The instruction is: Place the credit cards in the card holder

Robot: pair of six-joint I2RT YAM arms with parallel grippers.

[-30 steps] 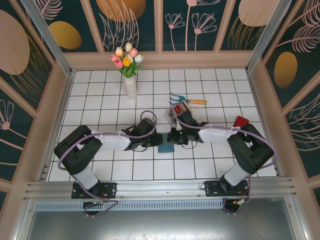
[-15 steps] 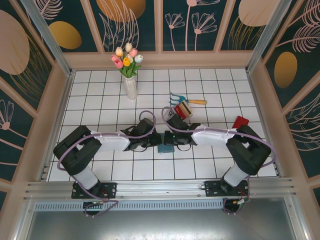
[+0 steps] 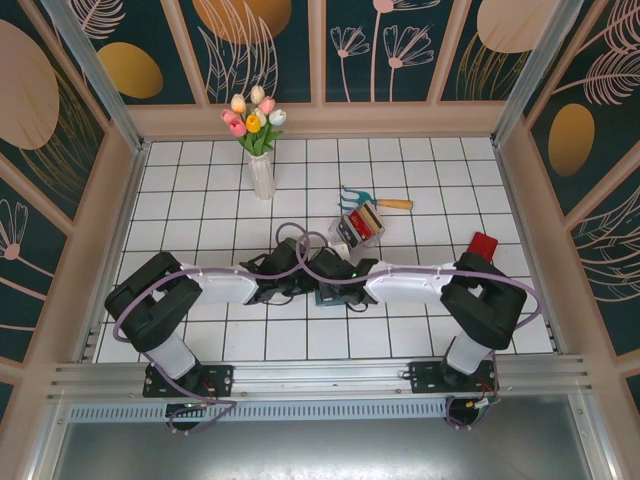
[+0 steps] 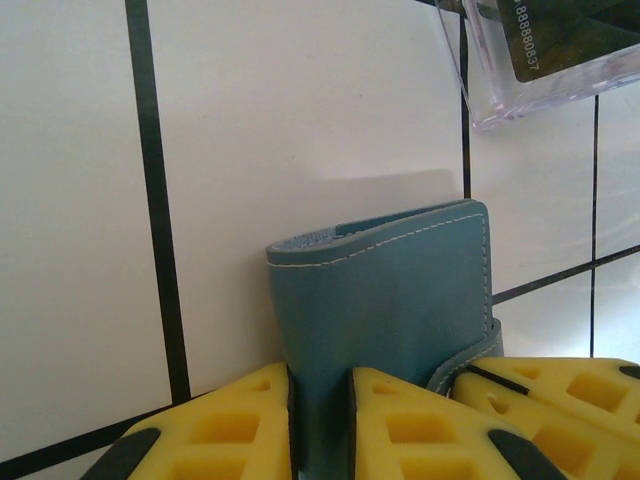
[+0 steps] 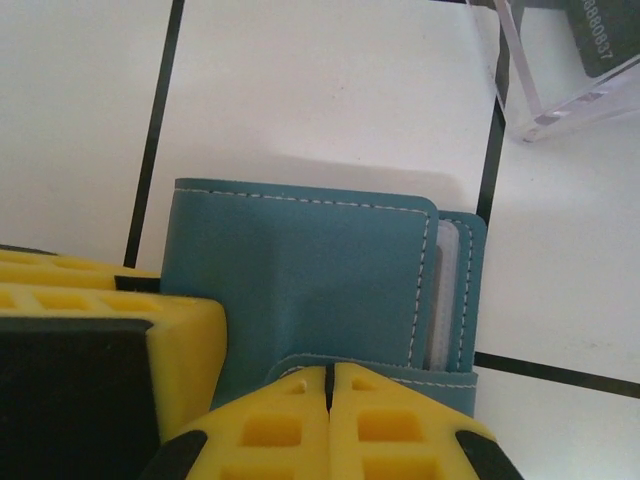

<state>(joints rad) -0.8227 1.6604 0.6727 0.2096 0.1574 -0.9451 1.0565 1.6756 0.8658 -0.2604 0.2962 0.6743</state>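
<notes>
Top external view: both arms reach inward and meet near the middle of the worktop [image 3: 200,340], toward its near edge, the left claw [image 3: 300,285] and right claw [image 3: 325,290] tip to tip over the holder, which they mostly hide. Just beyond them stands a clear tray [image 3: 360,225] with red and yellow contents. A red card [image 3: 483,243] lies apart near the right edge. A rake [image 3: 375,198] lies behind the tray, and a vase [image 3: 260,175] of tulips stands toward the far left.

Left wrist view: the left claw [image 4: 320,400] is clenched on the teal holder [image 4: 390,300], its yellow pads pinching the near edge, so the holder stands up off the tiles. The tray [image 4: 520,100] corner sits at the top right with a dark card [image 4: 560,40] inside.

Right wrist view: the right claw [image 5: 328,385] is pressed closed, pads meeting on the thin flap at the holder's [image 5: 300,270] near edge. Pale layers show between the covers at its right side. The dark card [image 5: 600,30] sits in the tray [image 5: 530,100] beyond.
</notes>
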